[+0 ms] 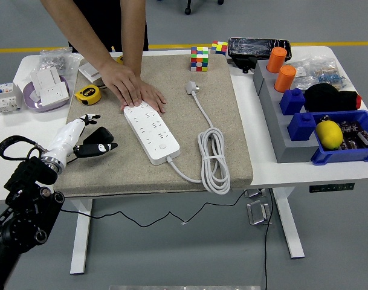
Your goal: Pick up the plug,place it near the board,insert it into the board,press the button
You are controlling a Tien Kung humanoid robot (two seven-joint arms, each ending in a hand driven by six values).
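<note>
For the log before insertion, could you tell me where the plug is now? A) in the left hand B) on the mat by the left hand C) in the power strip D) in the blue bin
B: the plug lies loose on the mat, right by the left hand, not in the power strip.

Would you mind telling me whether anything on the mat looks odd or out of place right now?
Yes: a person's hand presses flat on the far end of the power strip. The strip's own plug lies loose and unplugged, its cable coiled beside the strip.

A white table (292,172) bears a beige mat (226,115) and grey rack (280,130).
</note>
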